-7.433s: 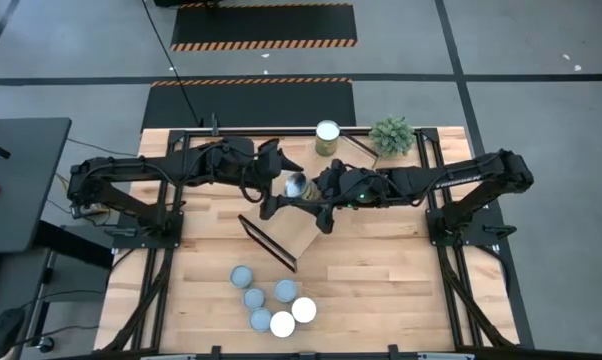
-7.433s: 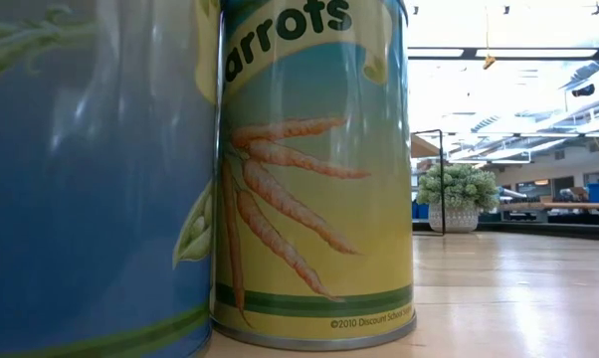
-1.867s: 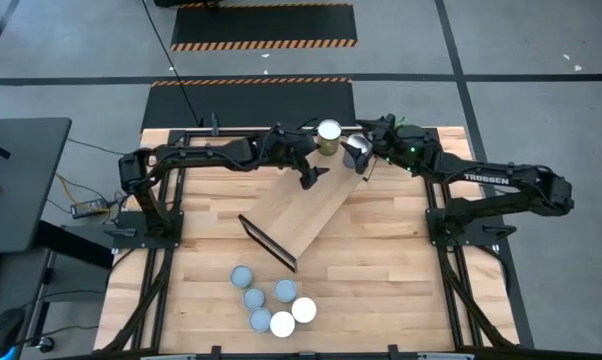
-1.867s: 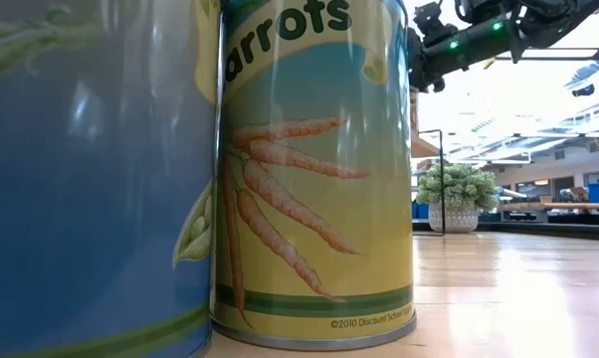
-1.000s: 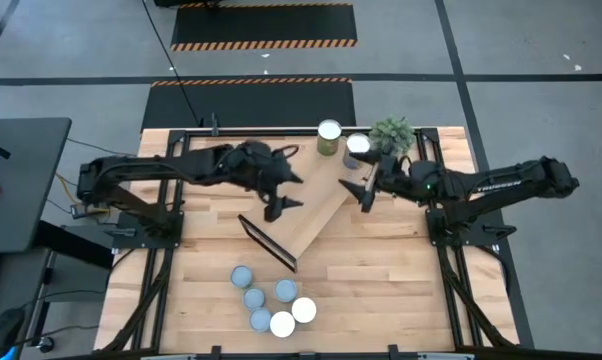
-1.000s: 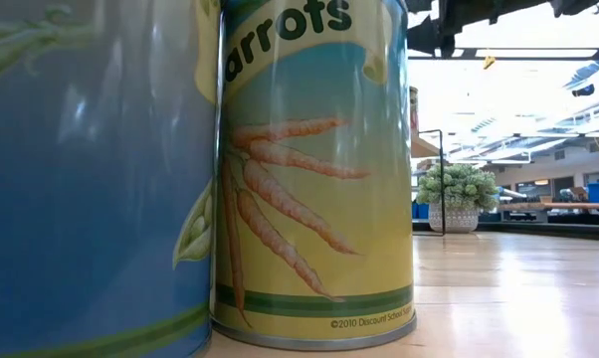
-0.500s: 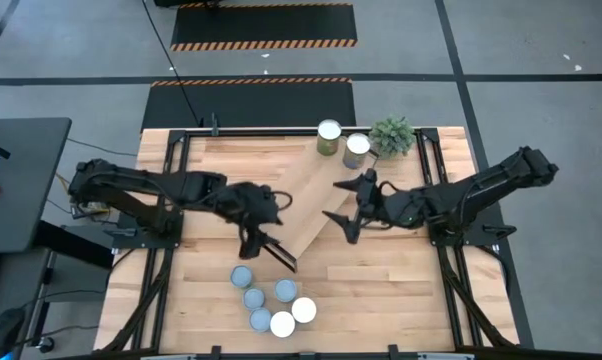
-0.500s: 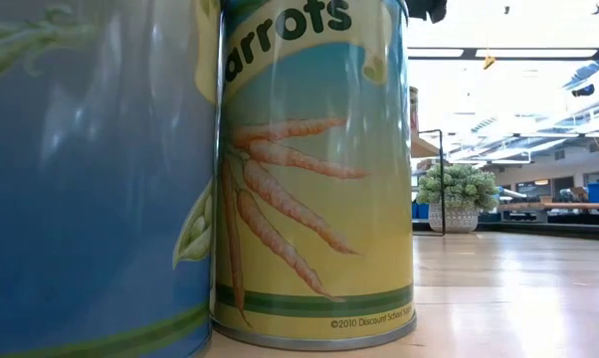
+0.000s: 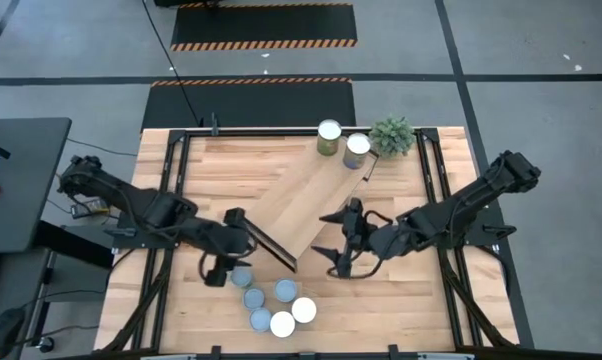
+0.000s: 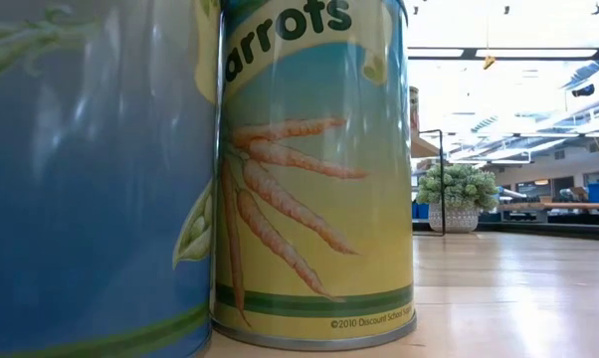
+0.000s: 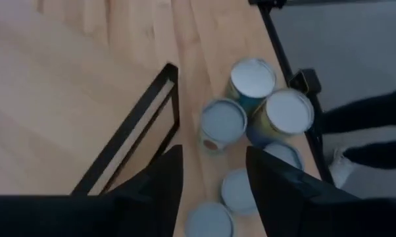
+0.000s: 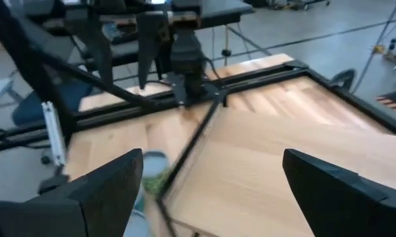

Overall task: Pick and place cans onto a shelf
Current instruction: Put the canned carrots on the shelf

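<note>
Two cans stand side by side at the far end of the shelf, which lies diagonally across the worktop, likely so both arms can reach it. Six more cans cluster near the front edge, awaiting pickup. The left gripper hangs high above the cluster's nearest can, its fingers partly open and holding nothing. The right gripper hovers beside the shelf's near end, fingers wide apart and empty.
</note>
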Tool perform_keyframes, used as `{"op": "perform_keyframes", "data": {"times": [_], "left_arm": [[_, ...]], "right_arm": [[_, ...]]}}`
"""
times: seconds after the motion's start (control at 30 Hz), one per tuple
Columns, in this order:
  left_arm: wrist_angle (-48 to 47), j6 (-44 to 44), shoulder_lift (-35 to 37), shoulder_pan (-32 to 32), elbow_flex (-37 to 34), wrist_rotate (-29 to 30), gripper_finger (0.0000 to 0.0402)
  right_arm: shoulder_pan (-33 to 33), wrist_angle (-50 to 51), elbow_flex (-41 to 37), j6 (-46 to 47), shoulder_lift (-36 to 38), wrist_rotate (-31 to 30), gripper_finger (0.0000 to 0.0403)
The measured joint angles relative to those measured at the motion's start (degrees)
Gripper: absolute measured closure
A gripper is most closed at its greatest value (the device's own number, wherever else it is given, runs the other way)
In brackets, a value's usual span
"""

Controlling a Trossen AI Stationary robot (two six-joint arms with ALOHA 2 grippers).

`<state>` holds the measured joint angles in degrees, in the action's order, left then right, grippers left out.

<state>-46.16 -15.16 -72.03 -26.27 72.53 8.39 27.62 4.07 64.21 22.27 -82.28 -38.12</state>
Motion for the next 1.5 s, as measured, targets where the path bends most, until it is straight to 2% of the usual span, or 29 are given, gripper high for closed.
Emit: {"op": "perform_keyframes", "data": {"times": [0.23, 0.4, 0.67, 0.93, 1.27, 1.5], "left_arm": [[0.30, -3.35, 3.64, -4.15, -3.54, 3.46, 0.0246], [1.00, -5.40, 6.99, -5.29, -6.27, 5.61, 0.0256], [8.14, -11.75, 14.38, -6.52, -16.21, 7.62, 0.0260], [15.75, -18.35, 21.03, -7.77, -25.68, 9.41, 0.0260], [17.10, -23.31, 27.38, -8.22, -30.85, 11.36, 0.0260], [19.74, -27.08, 28.65, -9.73, -35.14, 12.61, 0.0260]], "right_arm": [[2.11, 3.66, 6.16, 1.57, -4.84, 0.35, 0.0030], [2.40, 10.78, 11.41, 3.72, -7.86, 1.67, 0.0030], [2.84, 20.45, 17.60, 7.38, -11.48, 4.52, 0.0030], [3.16, 23.45, 18.05, 10.91, -11.48, 8.25, 0.0030], [3.93, 26.82, 18.05, 13.50, -11.46, 11.23, 0.0030], [5.42, 34.64, 17.49, 19.33, -11.38, 11.50, 0.0030]]}}
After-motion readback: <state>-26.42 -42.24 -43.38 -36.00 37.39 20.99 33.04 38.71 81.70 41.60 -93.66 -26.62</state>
